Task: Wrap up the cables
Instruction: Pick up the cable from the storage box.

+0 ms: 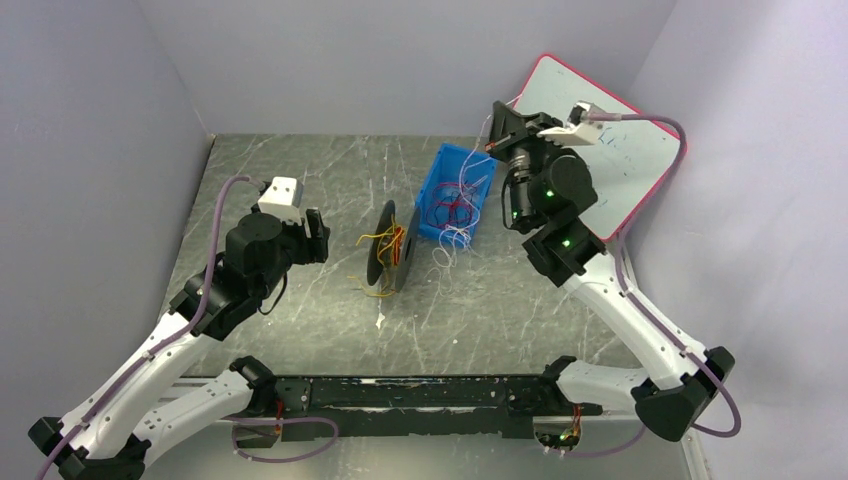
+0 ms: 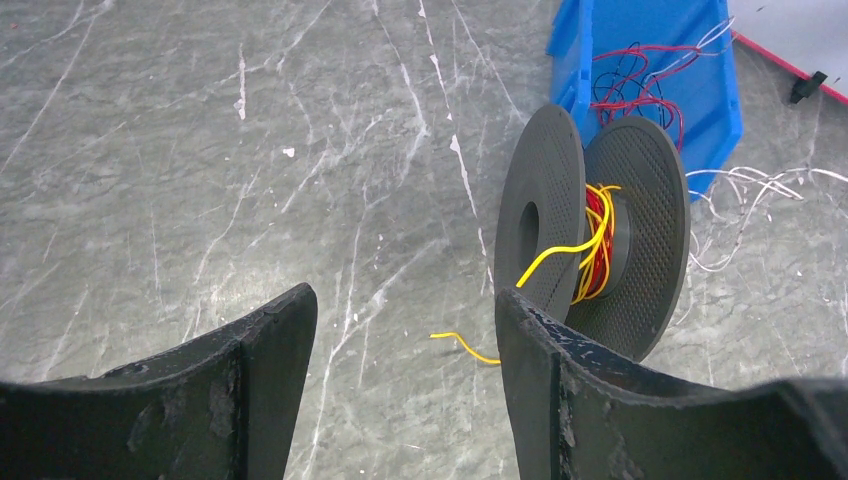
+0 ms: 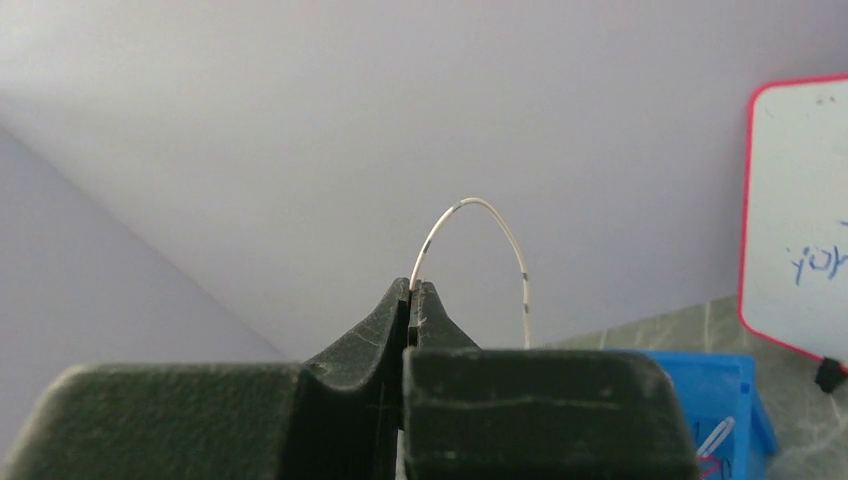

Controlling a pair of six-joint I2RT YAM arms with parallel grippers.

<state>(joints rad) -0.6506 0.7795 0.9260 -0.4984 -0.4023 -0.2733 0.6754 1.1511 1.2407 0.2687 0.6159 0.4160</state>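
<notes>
A black spool (image 1: 393,246) stands on edge mid-table with red and yellow cables (image 2: 596,240) wound on its hub; one yellow end (image 2: 465,345) trails on the table. More red, black and white cables (image 1: 455,208) fill a blue bin (image 1: 438,180) and spill over its near edge (image 2: 740,190). My left gripper (image 2: 400,330) is open and empty, just left of the spool. My right gripper (image 3: 414,287) is raised above the bin, shut on a thin white cable (image 3: 490,225) that arcs up from the fingertips and hangs down toward the bin (image 3: 735,400).
A red-framed whiteboard (image 1: 610,150) leans on the right wall behind the right arm; it also shows in the right wrist view (image 3: 800,220). Grey walls close the table on three sides. A small white scrap (image 1: 380,321) lies in front of the spool.
</notes>
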